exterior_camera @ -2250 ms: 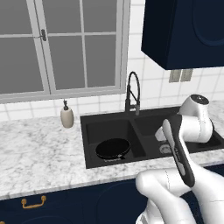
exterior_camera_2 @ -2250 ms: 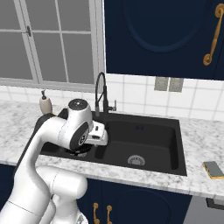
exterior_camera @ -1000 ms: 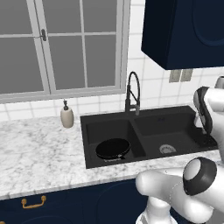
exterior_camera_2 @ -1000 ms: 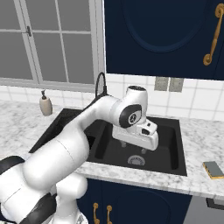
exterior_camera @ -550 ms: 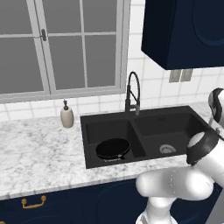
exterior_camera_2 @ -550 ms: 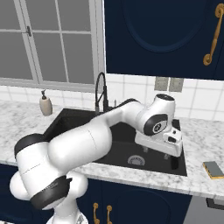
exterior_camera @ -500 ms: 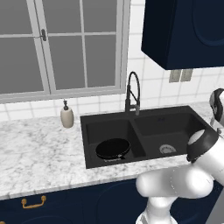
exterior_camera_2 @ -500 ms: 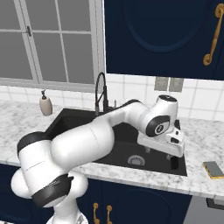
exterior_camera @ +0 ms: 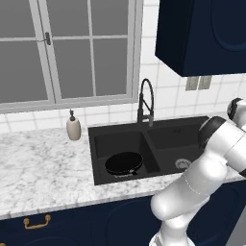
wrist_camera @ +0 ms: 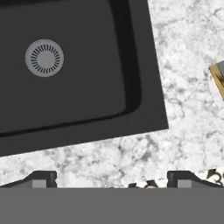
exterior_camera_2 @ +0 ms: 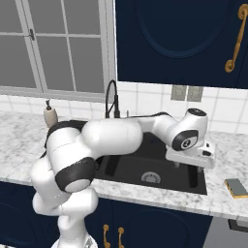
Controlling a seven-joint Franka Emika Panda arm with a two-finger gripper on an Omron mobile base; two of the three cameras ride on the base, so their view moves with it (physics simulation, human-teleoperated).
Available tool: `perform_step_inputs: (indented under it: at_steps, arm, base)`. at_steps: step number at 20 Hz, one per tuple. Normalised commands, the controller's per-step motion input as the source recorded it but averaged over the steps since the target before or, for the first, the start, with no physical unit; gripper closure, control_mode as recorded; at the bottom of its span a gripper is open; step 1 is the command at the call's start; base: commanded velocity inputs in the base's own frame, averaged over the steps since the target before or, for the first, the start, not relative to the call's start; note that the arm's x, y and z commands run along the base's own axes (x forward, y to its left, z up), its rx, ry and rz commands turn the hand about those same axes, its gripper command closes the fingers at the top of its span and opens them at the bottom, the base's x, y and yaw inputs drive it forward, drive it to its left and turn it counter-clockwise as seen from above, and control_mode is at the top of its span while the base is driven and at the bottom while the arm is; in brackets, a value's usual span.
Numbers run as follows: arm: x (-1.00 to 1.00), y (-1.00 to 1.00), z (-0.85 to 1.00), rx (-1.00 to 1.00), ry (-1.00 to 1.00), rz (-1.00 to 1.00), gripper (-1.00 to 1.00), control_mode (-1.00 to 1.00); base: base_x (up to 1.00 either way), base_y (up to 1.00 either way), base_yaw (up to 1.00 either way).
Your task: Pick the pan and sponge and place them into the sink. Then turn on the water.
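Hand view: marble counter (wrist_camera: 183,87) beside sink (wrist_camera: 144,87) | end effector (wrist_camera: 112,178) wide open, empty | sponge (wrist_camera: 218,76) at edge

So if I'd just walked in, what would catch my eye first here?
Probably the big white robot arm stretching across the black sink, its open hand hanging over the sink's right end. Next, the round black pan already lying in the left basin. Then the small yellow sponge on the marble counter, to the right of the sink.
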Motion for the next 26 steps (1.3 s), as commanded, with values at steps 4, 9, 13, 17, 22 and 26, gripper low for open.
perform_step_inputs:
  at_steps: [4, 9, 13, 17, 22, 26]
  arm:
    - [0.56, -0.24, -0.12, 0.00, 0.00, 0.08, -1.00, -1.00]
    - [0.28, -0.28, 0.00, 0.00, 0.00, 0.07, -1.00, -1.00]
    - [0.01, -0.57, -0.16, 0.04, 0.00, 0.07, -1.00, -1.00]
    - [0.00, -0.55, -0.14, 0.05, -0.01, 0.07, -1.00, -1.00]
    - [-0.01, -0.27, 0.18, 0.02, -0.09, 0.12, -1.00, -1.00]
    - [0.00, -0.20, 0.08, 0.00, -0.09, 0.14, -1.00, -1.00]
  base:
    - [0.00, 0.00, 0.00]
    - [0.00, 0.00, 0.00]
    - [0.00, 0.00, 0.00]
    - [0.00, 0.00, 0.00]
    - [0.00, 0.00, 0.00]
    - [0.00, 0.00, 0.00]
